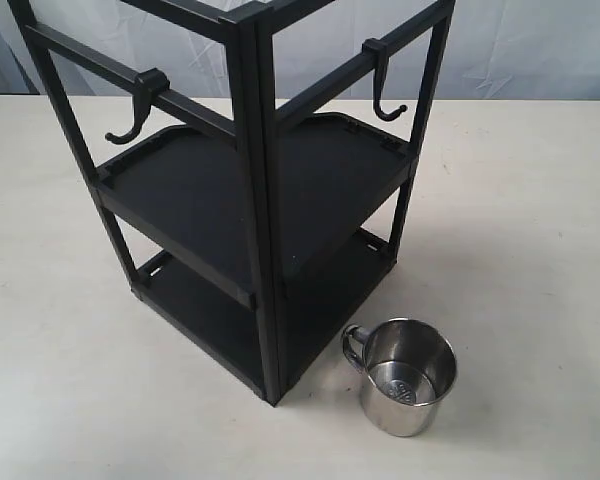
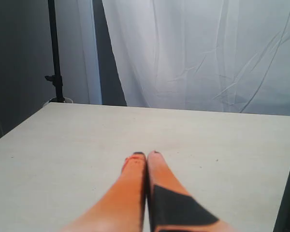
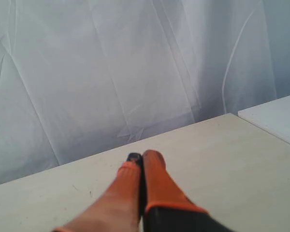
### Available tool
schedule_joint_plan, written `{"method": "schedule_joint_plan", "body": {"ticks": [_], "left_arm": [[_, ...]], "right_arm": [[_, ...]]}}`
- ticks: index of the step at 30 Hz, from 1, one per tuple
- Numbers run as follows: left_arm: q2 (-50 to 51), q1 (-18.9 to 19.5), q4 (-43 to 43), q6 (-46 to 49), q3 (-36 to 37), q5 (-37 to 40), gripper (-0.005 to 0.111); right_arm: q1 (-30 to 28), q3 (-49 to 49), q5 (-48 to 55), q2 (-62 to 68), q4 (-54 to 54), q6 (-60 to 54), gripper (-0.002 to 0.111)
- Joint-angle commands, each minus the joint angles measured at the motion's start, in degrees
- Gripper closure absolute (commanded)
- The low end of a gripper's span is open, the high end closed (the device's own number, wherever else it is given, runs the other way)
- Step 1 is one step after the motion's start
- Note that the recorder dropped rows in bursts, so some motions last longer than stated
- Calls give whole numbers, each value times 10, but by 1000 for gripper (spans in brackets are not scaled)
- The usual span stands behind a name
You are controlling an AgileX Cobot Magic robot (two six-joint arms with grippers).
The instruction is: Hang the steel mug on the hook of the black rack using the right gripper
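On the pale surface (image 1: 540, 250), just beside the near corner post of the black rack (image 1: 255, 200), the steel mug (image 1: 405, 376) stands upright with its mouth open to the ceiling. Its looped handle points toward the rack's lower tray, close to it; whether the two touch I cannot tell. Up on the right-hand crossbar the hook (image 1: 384, 88) hangs clipped in place, a straight shank ending in a short upturned curl, with nothing on it. Another hook (image 1: 140, 108), with a wide sweeping arm, sits on the left crossbar. Both trays of the rack are bare.

Neither arm shows in the exterior view. From the right wrist camera, the right gripper (image 3: 140, 157) has its orange fingers (image 3: 157, 181) pressed together, clenched on nothing, held over bare surface with a white curtain (image 3: 111, 72) behind. The left gripper (image 2: 146, 155) is the same: fingers (image 2: 130, 193) clenched together, empty, above the surface, a black stand (image 2: 54, 53) off by the curtain.
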Motion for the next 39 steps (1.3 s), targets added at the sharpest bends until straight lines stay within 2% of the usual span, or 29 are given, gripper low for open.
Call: {"method": "schedule_joint_plan", "body": {"ticks": [1,8,15,25,31,39], "left_arm": [[-3,-5,-4,-1,0,-3,105],[-3,-5,-4,-1,0,-3,105],[-3,-5,-4,-1,0,-3,105],[-3,-5,-4,-1,0,-3,105],[-3,-5,-4,-1,0,-3,105],[-3,-5,-4,-1,0,-3,105]], "right_arm": [[3,3,-3,-2,-4,-4,109],[3,3,-50,-2,7,-4,109],[3,3,-121,-2,99,6,109],[3,3,-127,-2,102,8,109],[3,3,-196,-2,103,72,109],[3,3,-161,-2,100,72,109]]}}
